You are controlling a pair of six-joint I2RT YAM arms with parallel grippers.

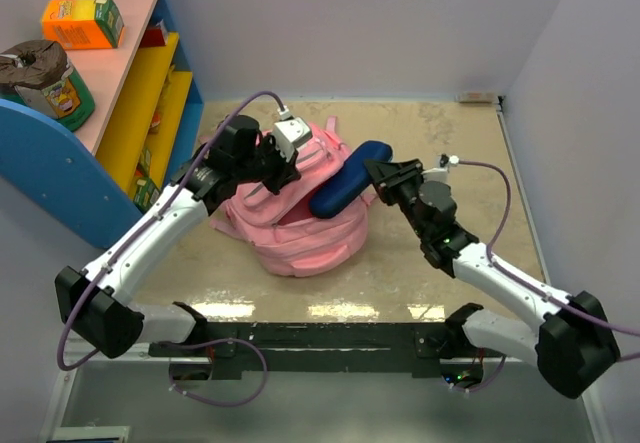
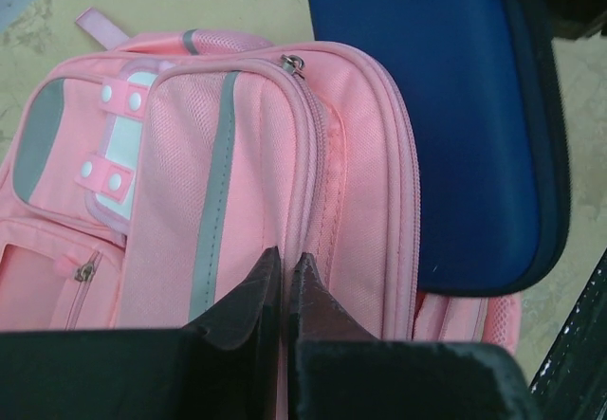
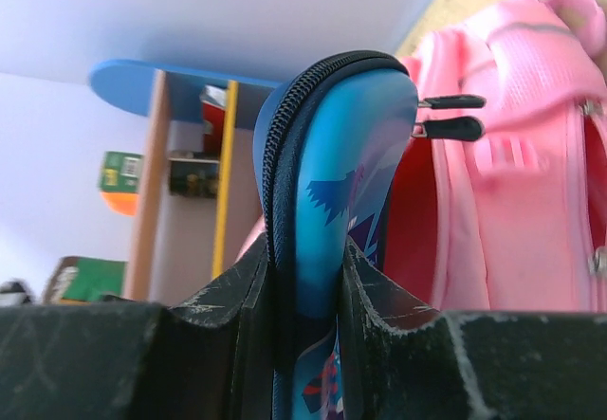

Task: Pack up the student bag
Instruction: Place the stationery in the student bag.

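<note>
The student bag [image 1: 300,238], a soft pink backpack, lies in the middle of the table with its main compartment gaping toward me. My left gripper [image 1: 283,168] is at the bag's upper left, shut on the pink fabric beside a zip seam [image 2: 285,259]. My right gripper [image 1: 378,175] is shut on one end of a blue zip pouch [image 1: 348,191]. The pouch hangs tilted over the bag's opening. In the left wrist view the blue pouch [image 2: 474,136] overlaps the bag [image 2: 247,155] on its right side. In the right wrist view the pouch [image 3: 341,155] stands between my fingers, with the bag's red-lined opening [image 3: 417,240] right beside it.
A blue shelf unit [image 1: 60,173] with yellow shelves stands at the far left. An orange box [image 1: 83,21] and a round canister [image 1: 40,81] sit on top of it. White walls close the table at the back and right. Two black zipper pulls [image 3: 450,117] stick out near the pouch's tip.
</note>
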